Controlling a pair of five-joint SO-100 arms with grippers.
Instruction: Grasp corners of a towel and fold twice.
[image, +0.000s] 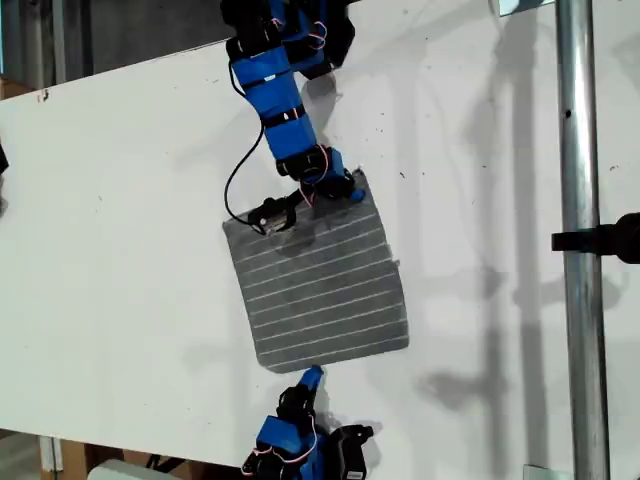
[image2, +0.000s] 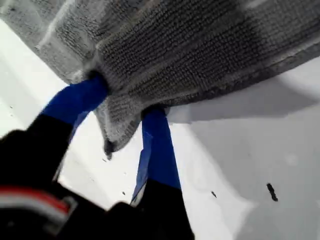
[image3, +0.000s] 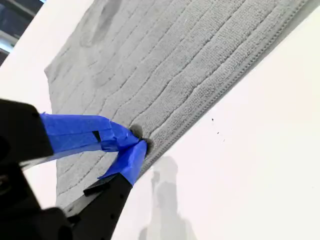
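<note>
The grey striped towel (image: 320, 290) lies mostly flat in the middle of the white table (image: 120, 250). My first gripper (image: 335, 190) comes in from the exterior view's top and is shut on the towel's far corner. In the first wrist view the fabric (image2: 200, 45) is bunched and lifted between the blue fingers (image2: 157, 140), and the corner tip (image2: 112, 135) hangs down between them. My second gripper (image: 311, 376) reaches in from the exterior view's bottom. Its blue tips (image3: 139, 140) meet on the hem of the flat towel (image3: 165, 65), at the near edge.
A metal pole (image: 575, 240) with a black clamp (image: 610, 238) runs down the exterior view's right. A black cable (image: 240, 175) loops beside the first arm. The table's front edge (image: 150, 440) runs along the exterior view's bottom.
</note>
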